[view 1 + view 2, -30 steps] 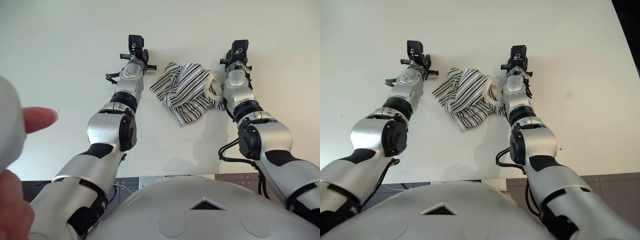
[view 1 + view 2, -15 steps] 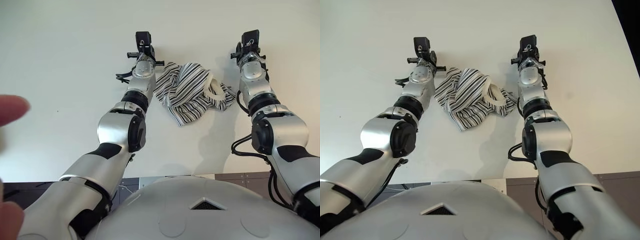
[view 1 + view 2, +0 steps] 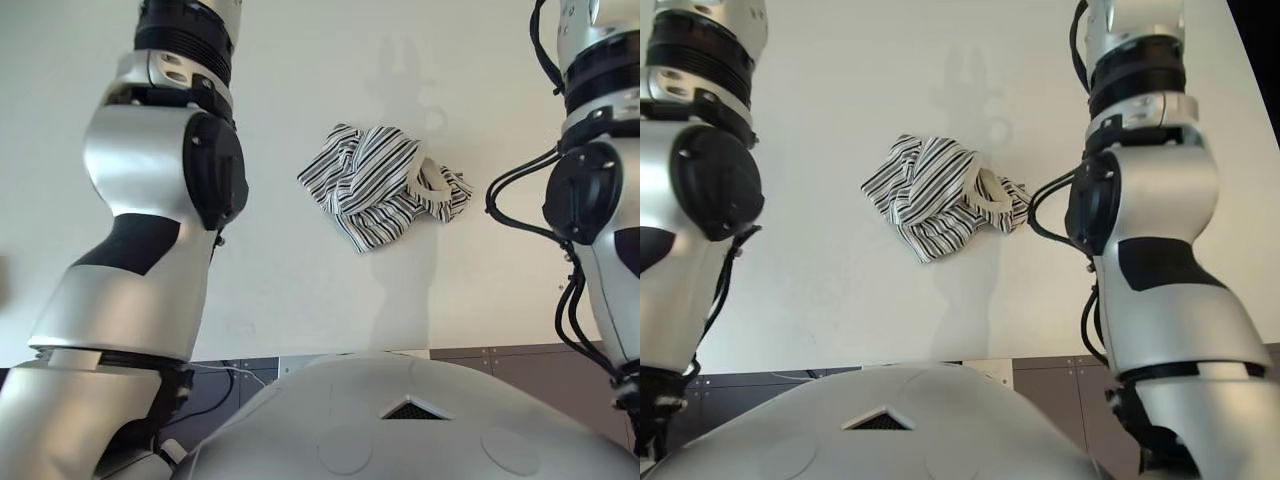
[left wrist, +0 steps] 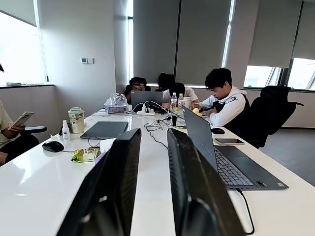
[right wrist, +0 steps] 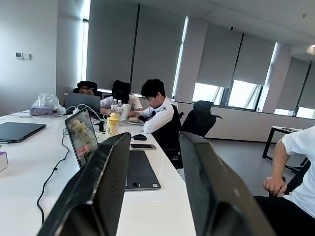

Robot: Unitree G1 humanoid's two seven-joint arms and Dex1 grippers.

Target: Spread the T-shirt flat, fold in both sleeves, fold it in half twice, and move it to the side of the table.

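Observation:
The black-and-white striped T-shirt lies crumpled in a heap at the middle of the white table, its pale neckband on the heap's right side. Both arms are raised high above the table, the left arm to the left of the shirt and the right arm to its right. In the left wrist view my left gripper is mostly shut, with nothing between its black fingers, and it points level out into the room. My right gripper is partly open and holds nothing, with a wider gap.
The table's front edge runs close to my body. Bare tabletop surrounds the shirt on all sides. The wrist views look across an office with a long white table, laptops and seated people far off.
Both arms have swung up from the tabletop beside the shirt to high above it, the wrists now pointing into the room. The shirt has not moved.

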